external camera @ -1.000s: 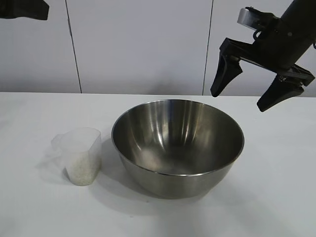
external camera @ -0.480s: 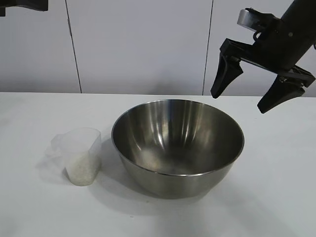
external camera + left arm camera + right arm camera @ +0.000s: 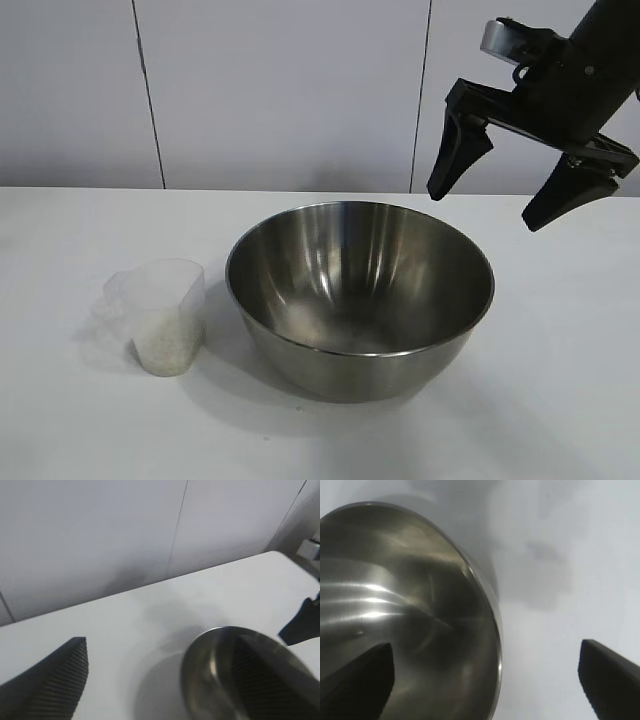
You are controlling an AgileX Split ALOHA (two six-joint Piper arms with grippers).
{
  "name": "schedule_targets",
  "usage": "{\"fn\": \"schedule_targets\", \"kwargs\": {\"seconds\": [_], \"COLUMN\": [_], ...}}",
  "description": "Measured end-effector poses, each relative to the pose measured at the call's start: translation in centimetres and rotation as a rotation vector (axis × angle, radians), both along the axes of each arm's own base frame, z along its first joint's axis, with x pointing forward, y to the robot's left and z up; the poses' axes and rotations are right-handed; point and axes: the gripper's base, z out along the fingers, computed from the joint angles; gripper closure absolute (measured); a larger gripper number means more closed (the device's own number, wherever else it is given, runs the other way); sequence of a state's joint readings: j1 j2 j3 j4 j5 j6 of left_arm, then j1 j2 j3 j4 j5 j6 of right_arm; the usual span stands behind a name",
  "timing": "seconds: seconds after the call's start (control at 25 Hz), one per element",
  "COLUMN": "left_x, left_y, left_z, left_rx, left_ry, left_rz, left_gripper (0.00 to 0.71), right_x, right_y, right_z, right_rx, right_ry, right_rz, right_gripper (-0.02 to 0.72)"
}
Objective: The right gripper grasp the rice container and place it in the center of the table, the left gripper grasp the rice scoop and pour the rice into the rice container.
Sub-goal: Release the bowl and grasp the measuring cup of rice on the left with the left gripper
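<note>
Right end effector [image 3: 480,205] hangs above the far right rim of the rice container [image 3: 360,298], its jaws spread wide and empty. Left end effector [image 3: 165,680] also stands open, holding nothing — its fingers frame the container's rim. On the table [image 3: 560,400], the rice scoop [image 3: 160,315] stands upright just left of the container, rice [image 3: 162,345] inside.

You see the rice container [image 3: 360,300], a wide shiny steel bowl, standing upright and empty at the middle of the table [image 3: 560,400]. At its nine o'clock, just beside its wall, your rice scoop [image 3: 160,315] stands upright: a small clear plastic cup, the rice [image 3: 162,345] filling its lower part as off-white grains.
</note>
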State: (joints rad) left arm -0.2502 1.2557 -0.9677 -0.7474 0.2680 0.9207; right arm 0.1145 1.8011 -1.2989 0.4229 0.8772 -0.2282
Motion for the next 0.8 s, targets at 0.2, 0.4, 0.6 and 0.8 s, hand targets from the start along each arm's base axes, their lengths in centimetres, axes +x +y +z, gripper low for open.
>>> {"fn": "schedule_targets", "kwargs": {"seconds": [0.2, 0.4, 0.6, 0.8], "left_x": [0.2, -0.7, -2.9, -5.8], "left_y": [0.5, 0.4, 1.8, 2.1], "left_z": [-1.6, -3.8, -6.9, -9.8], "left_rx": [0.265, 0.102, -0.227, -0.259], "left_ry": [-0.175, -0.303, -0.416, -0.475], "left_rz": [0.027, 0.179, 0.313, 0.232], "left_gripper": [0.140, 0.140, 0.140, 0.140], "right_x": [0.0, 0.0, 0.0, -0.1], "right_y": [0.0, 0.0, 0.0, 0.0], "right_z": [0.0, 0.0, 0.0, 0.0], "right_rx": [0.000, 0.002, 0.002, -0.004], "right_ry": [0.002, 0.007, 0.007, 0.007], "right_rz": [0.000, -0.005, -0.004, -0.002], "right_gripper": [0.009, 0.009, 0.009, 0.009]}}
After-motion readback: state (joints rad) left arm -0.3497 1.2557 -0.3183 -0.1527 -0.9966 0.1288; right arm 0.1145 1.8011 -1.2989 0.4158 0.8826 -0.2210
